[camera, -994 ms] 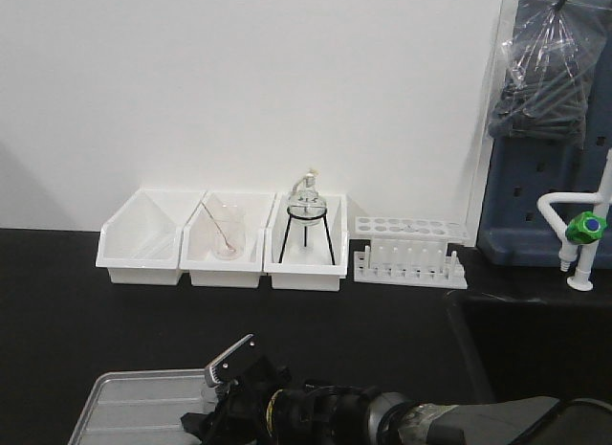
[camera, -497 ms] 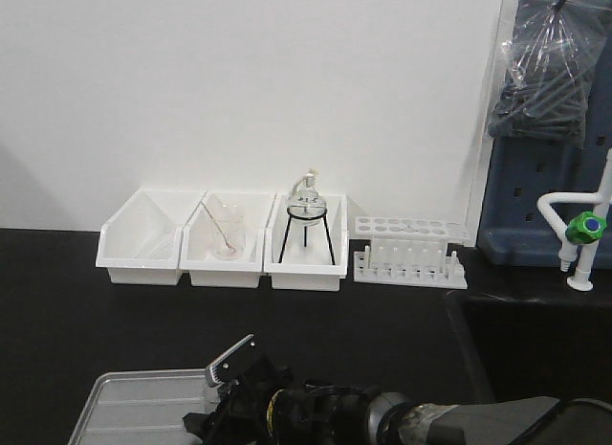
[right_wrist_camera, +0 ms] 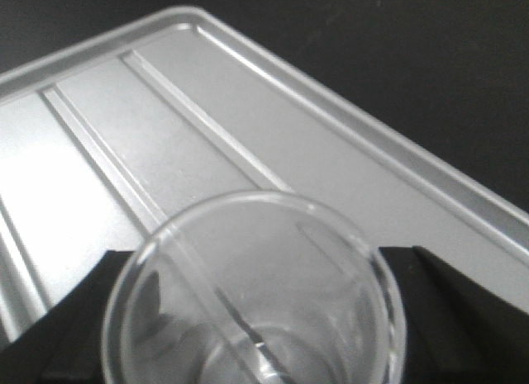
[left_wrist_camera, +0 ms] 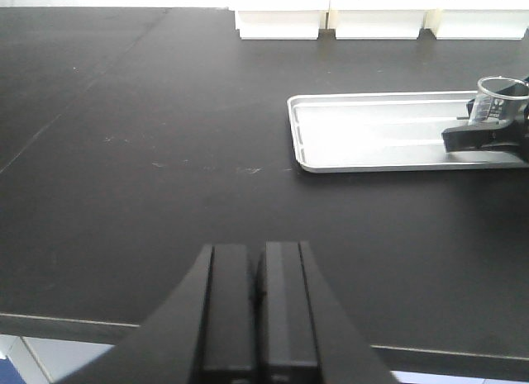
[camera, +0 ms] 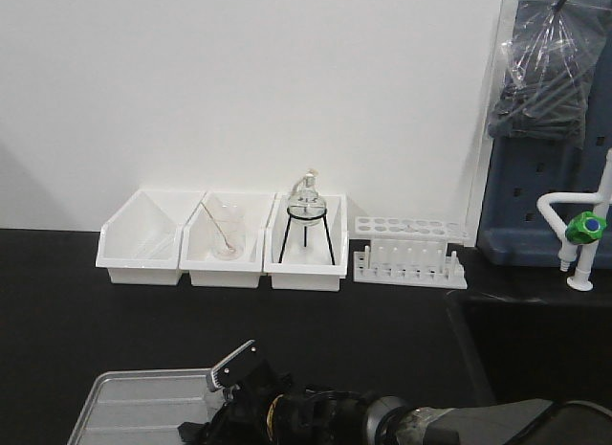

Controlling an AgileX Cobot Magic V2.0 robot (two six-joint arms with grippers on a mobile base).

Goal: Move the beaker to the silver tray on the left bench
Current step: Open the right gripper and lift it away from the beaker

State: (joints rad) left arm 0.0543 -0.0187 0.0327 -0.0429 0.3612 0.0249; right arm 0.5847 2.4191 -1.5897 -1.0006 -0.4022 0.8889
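Observation:
The beaker point(right_wrist_camera: 252, 293), small and of clear glass, stands upright between the black fingers point(right_wrist_camera: 74, 318) of my right gripper point(right_wrist_camera: 260, 272), which is shut on it. It is over the right end of the silver tray point(right_wrist_camera: 165, 111). The left wrist view shows the beaker point(left_wrist_camera: 498, 99) at the tray's point(left_wrist_camera: 380, 132) right end, its base hidden behind the right gripper point(left_wrist_camera: 488, 136), so contact with the tray cannot be told. My left gripper point(left_wrist_camera: 256, 260) is shut and empty, low over the black bench top point(left_wrist_camera: 165, 153) near its front edge. In the front view the right gripper point(camera: 229, 392) is at the tray's point(camera: 134, 407) right end.
Three white bins point(camera: 139, 239) line the back wall; one holds a beaker with a rod point(camera: 225, 236), another a flask on a tripod point(camera: 306, 220). A white tube rack point(camera: 406, 254) stands to their right. A tap with a green handle point(camera: 583, 230) and a sink point(camera: 535, 340) lie further right.
My right gripper has dropped slightly lower over the tray's right end with the beaker in it. Nothing else has moved.

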